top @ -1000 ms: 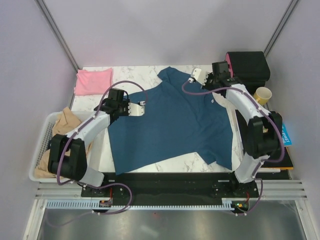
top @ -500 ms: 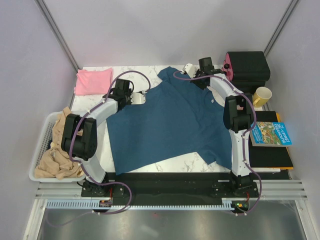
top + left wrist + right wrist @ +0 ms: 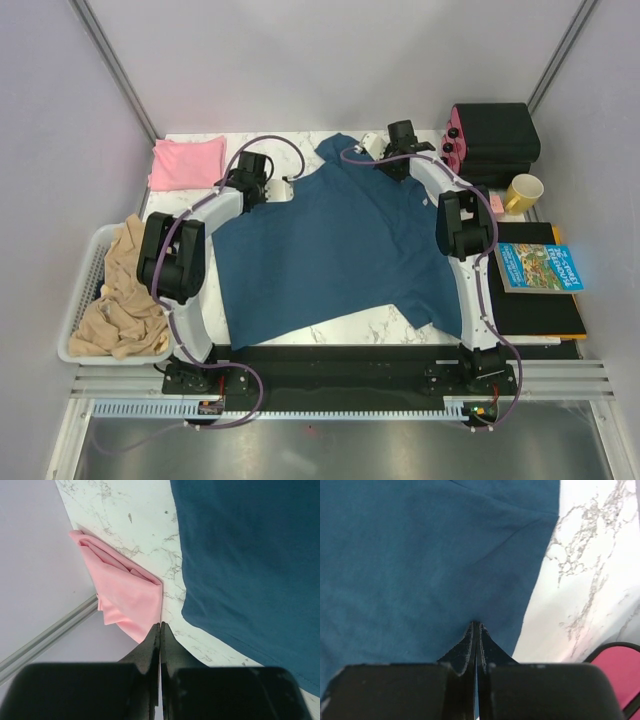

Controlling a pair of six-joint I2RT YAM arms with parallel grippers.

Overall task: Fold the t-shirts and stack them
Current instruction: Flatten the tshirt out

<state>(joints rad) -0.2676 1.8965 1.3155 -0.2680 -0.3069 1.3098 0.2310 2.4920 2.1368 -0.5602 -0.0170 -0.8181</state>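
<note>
Both the left tool and right tool, tips pressed together, sit along the far edge of the dark teal-blue cotton t-shirt spread on the white marbled counter; opening, then pinching both shoulders evenly, looks wisest.

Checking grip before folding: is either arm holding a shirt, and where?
Nothing visibly held: left fingers shut beside the teal shirt, right fingers shut over it.

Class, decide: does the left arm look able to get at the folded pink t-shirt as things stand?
Probably yes. The left hand is shut and empty, close beside the pink t-shirt, and nothing lies between them.
</note>
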